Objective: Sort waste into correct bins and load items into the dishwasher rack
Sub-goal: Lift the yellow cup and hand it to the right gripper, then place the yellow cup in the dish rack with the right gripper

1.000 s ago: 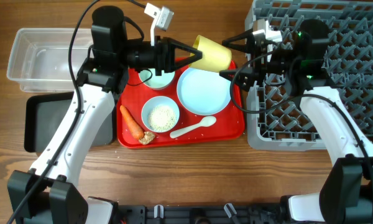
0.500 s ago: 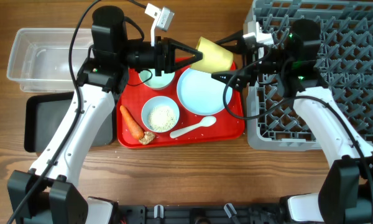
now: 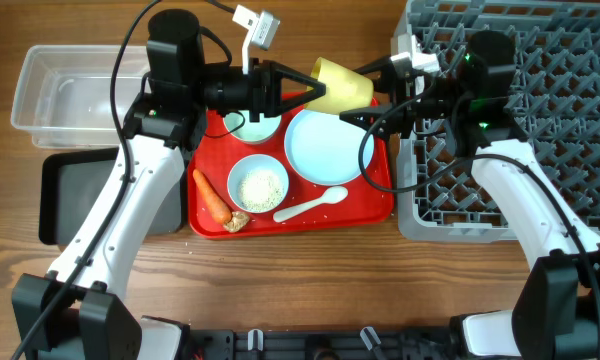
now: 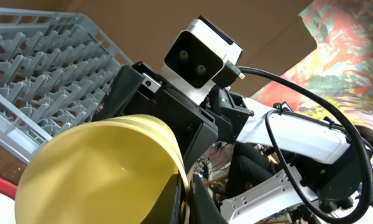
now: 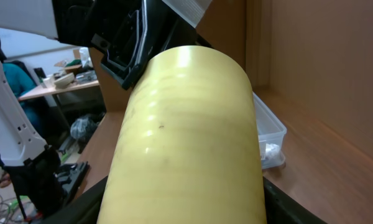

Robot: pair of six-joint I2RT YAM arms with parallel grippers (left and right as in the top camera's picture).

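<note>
A yellow cup (image 3: 345, 88) hangs on its side above the red tray's far edge. My left gripper (image 3: 315, 88) is shut on its rim (image 4: 188, 199), one finger inside and one outside. My right gripper (image 3: 363, 92) reaches in from the dishwasher rack (image 3: 520, 130) side, and its fingers (image 5: 286, 205) lie against both sides of the cup (image 5: 186, 143). On the tray lie a pale blue plate (image 3: 327, 148), a bowl of rice grains (image 3: 259, 185), a second bowl (image 3: 252, 127) partly under my left arm, a white spoon (image 3: 312, 206), a carrot (image 3: 212, 196) and a beige lump (image 3: 239, 220).
The red tray (image 3: 380, 200) sits mid-table between the bins and the rack. A clear tub (image 3: 65, 90) stands far left with a black tray (image 3: 70, 195) in front of it. Both arms meet above the tray's back edge.
My right gripper has moved left from the rack to the cup, and its fingers have closed in round the cup's body. The left arm and cup have stayed put.
</note>
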